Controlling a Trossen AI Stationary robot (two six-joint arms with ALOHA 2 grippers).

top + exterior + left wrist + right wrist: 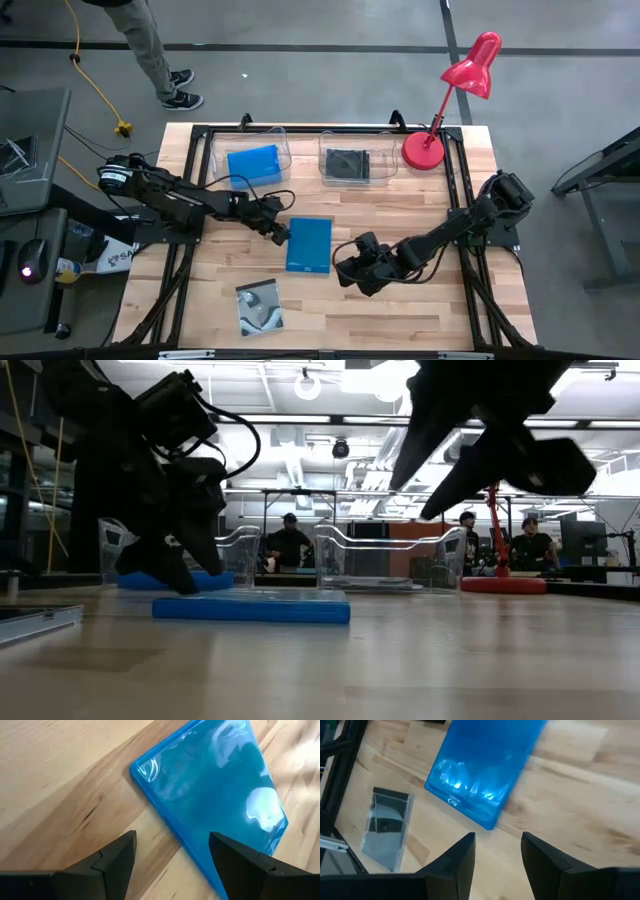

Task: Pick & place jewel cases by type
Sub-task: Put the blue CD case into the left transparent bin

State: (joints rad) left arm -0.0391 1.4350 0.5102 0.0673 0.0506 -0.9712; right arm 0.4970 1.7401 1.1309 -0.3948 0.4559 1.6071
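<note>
Wooden table (pixel 400 310): we list one blue case (pixel 309 244) flat at centre; left gripper (pixel 277 233) open, empty, touching its left edge; right gripper (pixel 345 271) open, empty, near its right.

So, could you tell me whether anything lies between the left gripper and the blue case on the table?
Nothing visible does. The left gripper is open right at the edge of the blue case, with only bare table between them. The right gripper, also open, waits on the case's other side.

Robotics lab: concrete floor (pixel 300 25), ceiling ducts (pixel 300 460), people at benches (pixel 290 545) behind.
</note>
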